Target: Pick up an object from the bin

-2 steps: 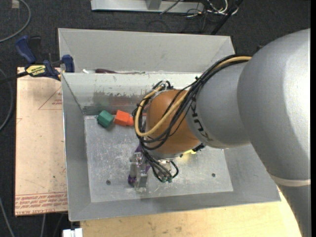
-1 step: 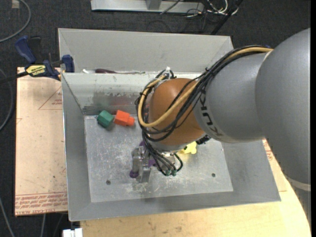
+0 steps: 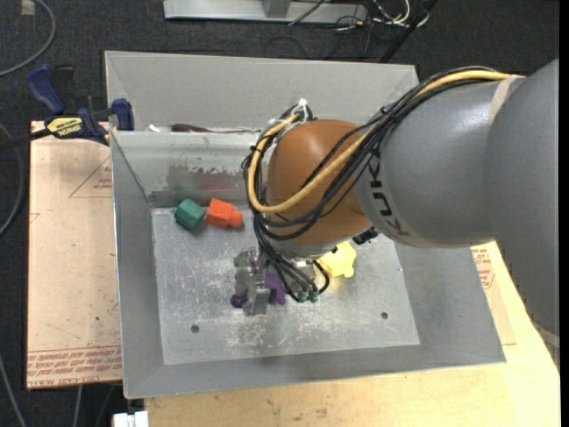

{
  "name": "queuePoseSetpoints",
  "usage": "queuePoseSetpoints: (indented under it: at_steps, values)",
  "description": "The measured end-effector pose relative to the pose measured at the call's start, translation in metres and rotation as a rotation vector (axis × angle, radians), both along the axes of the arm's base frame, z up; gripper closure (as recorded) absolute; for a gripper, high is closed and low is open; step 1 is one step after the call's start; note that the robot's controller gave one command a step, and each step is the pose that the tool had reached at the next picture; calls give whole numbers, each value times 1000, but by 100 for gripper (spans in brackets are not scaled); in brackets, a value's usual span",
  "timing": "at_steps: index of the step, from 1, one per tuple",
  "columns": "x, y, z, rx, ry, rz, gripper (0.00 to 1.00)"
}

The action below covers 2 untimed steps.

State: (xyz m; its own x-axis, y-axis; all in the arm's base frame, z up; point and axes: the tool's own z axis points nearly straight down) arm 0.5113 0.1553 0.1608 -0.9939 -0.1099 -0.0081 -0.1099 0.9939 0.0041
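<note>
My gripper (image 3: 253, 296) is low over the middle of the bin floor, its grey fingers pointing down onto a small purple thing (image 3: 274, 294). The purple thing peeks out on both sides of the fingers, which seem to stand round it. A yellow thing (image 3: 340, 261) lies just to the right, partly hidden under the wrist. A green block (image 3: 188, 213) and an orange block (image 3: 225, 214) lie side by side at the back left of the floor, apart from the gripper.
The arm and its brown dome with cables hang over the bin's middle and right, hiding what lies beneath. The bin's walls slope up on all sides.
</note>
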Motion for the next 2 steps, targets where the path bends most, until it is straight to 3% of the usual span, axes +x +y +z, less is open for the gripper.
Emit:
queuePoseSetpoints:
  at_steps: [1, 2]
  values:
    - [-6, -3, 34, -5, 18, 30, 100]
    - [6, 3, 166, 1, -3, 9, 100]
